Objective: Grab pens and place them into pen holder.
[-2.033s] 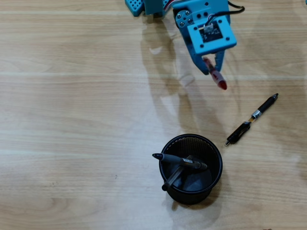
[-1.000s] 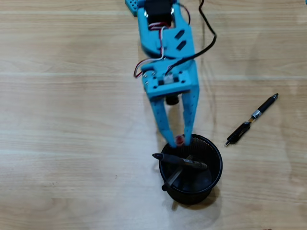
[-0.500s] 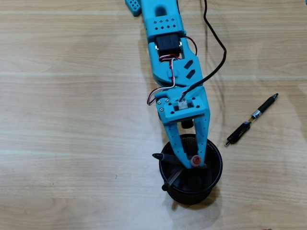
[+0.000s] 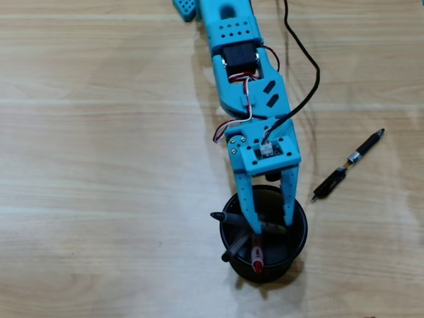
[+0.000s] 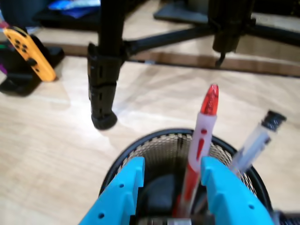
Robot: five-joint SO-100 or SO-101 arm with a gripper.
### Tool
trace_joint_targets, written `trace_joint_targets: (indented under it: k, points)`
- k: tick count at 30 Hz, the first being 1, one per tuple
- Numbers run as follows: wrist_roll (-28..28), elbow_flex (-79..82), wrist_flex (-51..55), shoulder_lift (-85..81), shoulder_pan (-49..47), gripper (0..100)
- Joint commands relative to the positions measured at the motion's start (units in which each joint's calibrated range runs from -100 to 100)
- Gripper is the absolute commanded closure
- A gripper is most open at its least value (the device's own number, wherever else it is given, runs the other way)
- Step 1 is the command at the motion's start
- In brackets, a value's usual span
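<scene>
Overhead view. Blue arm reaches from the top edge down over the pen holder (image 4: 265, 233), a black mesh cup on the wooden table (image 4: 99, 165). Gripper (image 4: 270, 224) sits over the cup mouth, fingers spread apart — released. Red pen (image 4: 256, 256) lies inside the cup, tip against the near rim, free of both fingers. Two dark pens (image 4: 246, 221) already lean crossed in the cup, ends over the left rim. One black pen with a silver band (image 4: 348, 164) remains on the table, to the right of the cup and apart from it.

Wrist view. Both blue fingers (image 5: 123, 190) frame the cup mouth, open, with a gap only on the left of the red pen, which shows right by the right finger and stands tilted in the mesh. A clear pen with a black cap (image 5: 257, 139) leans at the right rim. A black stand leg (image 5: 104, 79) stands beyond the cup.

Step in hand, as judged: red pen delivered, third of four. Next move calls for lifting clear of the rim without snagging the leaning pens, then swinging to the pen on the table.

Change from earlier: half a second ago the red cap sat pinched at the fingertips over the cup; two seconds ago the gripper carried it near the arm's base — now it has dropped in.
</scene>
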Motion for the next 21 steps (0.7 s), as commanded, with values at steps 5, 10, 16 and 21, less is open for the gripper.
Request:
trace_joint_targets:
  k: [5, 10, 16, 21]
  points:
    - [6.2, -0.2, 29.5, -19.5, 0.1, 98]
    - [11.1, 1.1, 45.5, -30.5, -2.2, 98]
    - [13.2, 10.5, 54.0, -42.1, -6.7, 98]
    - [13.4, 22.1, 53.5, -49.1, -12.2, 98]
